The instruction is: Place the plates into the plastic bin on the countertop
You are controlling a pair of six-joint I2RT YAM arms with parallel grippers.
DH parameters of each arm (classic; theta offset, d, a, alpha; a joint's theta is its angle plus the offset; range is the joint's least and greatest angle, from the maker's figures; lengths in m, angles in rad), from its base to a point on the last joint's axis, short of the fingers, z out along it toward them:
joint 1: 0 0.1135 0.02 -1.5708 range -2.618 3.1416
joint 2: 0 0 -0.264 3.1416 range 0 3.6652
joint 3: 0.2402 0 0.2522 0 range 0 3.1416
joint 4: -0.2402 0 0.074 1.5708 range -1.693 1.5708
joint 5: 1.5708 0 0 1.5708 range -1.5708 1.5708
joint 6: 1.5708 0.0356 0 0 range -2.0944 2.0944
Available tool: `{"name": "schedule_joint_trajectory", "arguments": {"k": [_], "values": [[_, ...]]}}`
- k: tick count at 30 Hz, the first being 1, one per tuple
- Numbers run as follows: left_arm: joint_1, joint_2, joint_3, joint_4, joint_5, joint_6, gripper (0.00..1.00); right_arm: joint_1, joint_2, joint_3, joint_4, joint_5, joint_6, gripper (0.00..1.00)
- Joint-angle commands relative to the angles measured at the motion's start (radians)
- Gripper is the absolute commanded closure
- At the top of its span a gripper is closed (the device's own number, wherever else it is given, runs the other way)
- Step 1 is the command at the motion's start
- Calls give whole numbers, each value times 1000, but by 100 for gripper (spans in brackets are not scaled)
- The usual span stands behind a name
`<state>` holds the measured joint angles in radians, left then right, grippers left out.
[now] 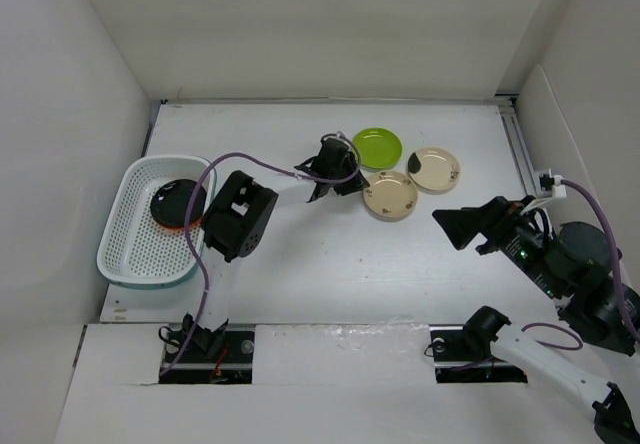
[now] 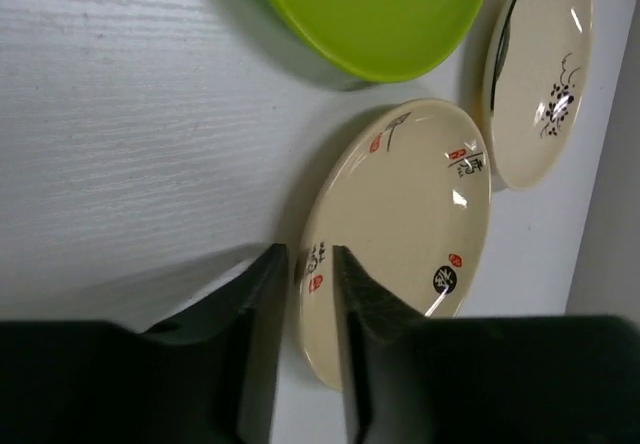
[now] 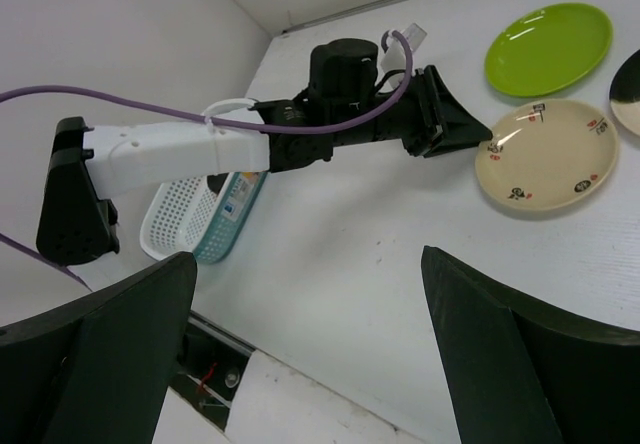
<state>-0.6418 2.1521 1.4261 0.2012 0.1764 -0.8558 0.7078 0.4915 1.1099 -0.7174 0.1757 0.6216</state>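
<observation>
My left gripper (image 1: 352, 178) (image 2: 308, 254) has its jaws closed narrowly over the near rim of a beige plate (image 1: 390, 196) (image 2: 410, 204), which still lies on the countertop (image 1: 330, 254). A lime green plate (image 1: 377, 147) (image 2: 380, 14) and a second beige plate (image 1: 434, 169) (image 2: 535, 84) lie just beyond it. The white plastic bin (image 1: 125, 254) at the left holds a black plate (image 1: 180, 202) on top of an orange one (image 1: 170, 226). My right gripper (image 1: 450, 229) (image 3: 308, 259) is wide open and empty, hovering right of the plates.
White walls bound the countertop on the left, back and right. A rail runs along the right wall. The left arm's purple cable (image 1: 250, 159) loops over the bin's right side. The bin also shows in the right wrist view (image 3: 200, 219).
</observation>
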Motion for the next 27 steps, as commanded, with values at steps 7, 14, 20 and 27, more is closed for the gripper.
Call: {"name": "schedule_joint_trajectory", "arguments": {"k": [7,14,20,27], "values": [[45,-18,-5,-42,86,-5,100,-2,7,-1,32,22,3,0],[139,-328,-93,-141,17,83,100,-2,27,-11,68,-7,3,0],[330,-596,-168,-253,-32,120,100,-2,45,-22,88,-28,3,0],[813,-865,-421,-286,104,120,100,-2,56,-41,118,-70,-26,0]]}}
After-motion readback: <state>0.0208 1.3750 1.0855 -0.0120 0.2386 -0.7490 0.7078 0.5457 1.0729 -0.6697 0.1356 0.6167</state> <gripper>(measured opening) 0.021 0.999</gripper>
